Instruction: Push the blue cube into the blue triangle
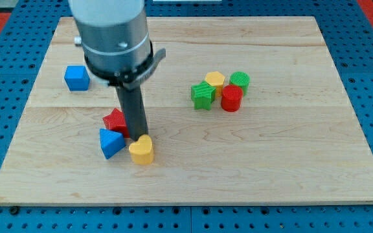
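Observation:
The blue cube (76, 77) sits near the board's upper left. The blue triangle (111, 142) lies lower, left of centre, with a red star-shaped block (114, 121) touching it from above and a yellow heart-shaped block (141, 150) just to its right. My tip (138, 136) comes down between the red block and the yellow heart, right beside both, and right of the blue triangle. The tip is well below and right of the blue cube.
A cluster right of centre holds a green star-shaped block (202, 95), a yellow hexagonal block (215, 81), a green cylinder (240, 81) and a red cylinder (232, 98). The wooden board (290, 155) lies on blue pegboard.

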